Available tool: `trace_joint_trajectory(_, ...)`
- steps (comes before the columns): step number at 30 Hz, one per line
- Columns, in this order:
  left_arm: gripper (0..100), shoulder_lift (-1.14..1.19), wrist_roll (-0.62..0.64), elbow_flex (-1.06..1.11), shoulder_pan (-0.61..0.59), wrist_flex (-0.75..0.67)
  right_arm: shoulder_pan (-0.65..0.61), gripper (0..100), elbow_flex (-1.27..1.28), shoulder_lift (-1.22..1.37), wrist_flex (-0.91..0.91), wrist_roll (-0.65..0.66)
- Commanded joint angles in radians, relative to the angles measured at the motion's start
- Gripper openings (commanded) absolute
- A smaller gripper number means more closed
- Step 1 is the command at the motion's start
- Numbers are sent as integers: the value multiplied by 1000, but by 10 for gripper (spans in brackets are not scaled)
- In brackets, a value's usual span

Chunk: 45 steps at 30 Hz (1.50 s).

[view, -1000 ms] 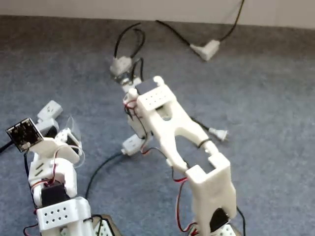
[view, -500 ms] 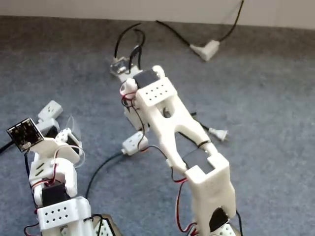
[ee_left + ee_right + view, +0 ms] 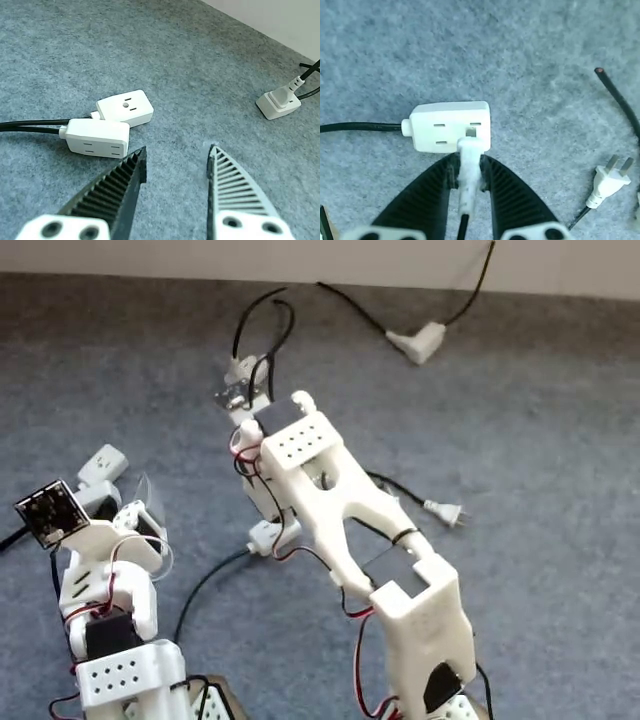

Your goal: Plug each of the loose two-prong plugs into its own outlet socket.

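My right gripper point(image 3: 468, 159) is shut on a white two-prong plug point(image 3: 469, 167). The plug's front end touches the face of a white outlet block point(image 3: 451, 131) that lies on the grey carpet with a black cord. In the high view that block point(image 3: 262, 536) peeks out from under the right arm. A second loose plug point(image 3: 607, 182) lies on the carpet beside it point(image 3: 447, 511). My left gripper point(image 3: 177, 149) is open above the carpet, just short of two white outlet blocks point(image 3: 125, 107) point(image 3: 95, 137) lying side by side.
A further white outlet block point(image 3: 278, 102) with a black-corded plug in it lies farther off; another such block point(image 3: 420, 340) sits near the back wall. A small white piece with looping black cords point(image 3: 243, 388) lies beyond the right arm. A bare black cable end point(image 3: 615, 95) crosses the carpet.
The right arm has swung to the left, over the outlet block with the black cord. The left arm has kept still.
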Motion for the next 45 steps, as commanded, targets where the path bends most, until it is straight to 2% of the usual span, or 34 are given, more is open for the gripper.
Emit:
trace_joint_trajectory(1,210,-8,2,-2,-5,-2,28,14,12,-18,-27,-11)
trace_joint_trajectory(9,210,-8,2,-2,-5,-2,30,14,13,-12,-42,-8)
trace_joint_trajectory(26,210,-8,2,-2,-5,-2,22,20,-7,193,-44,-12)
trace_joint_trajectory(28,211,-8,2,-4,-5,-2,24,41,-48,191,-25,-12)
trace_joint_trajectory(35,213,-8,2,-7,-5,0,22,242,-329,189,105,-72)
trace_joint_trajectory(41,213,-8,-81,-5,39,3,42,259,-674,174,188,-75)
trace_joint_trajectory(45,214,-8,-132,-12,64,34,73,259,-700,77,186,-69)
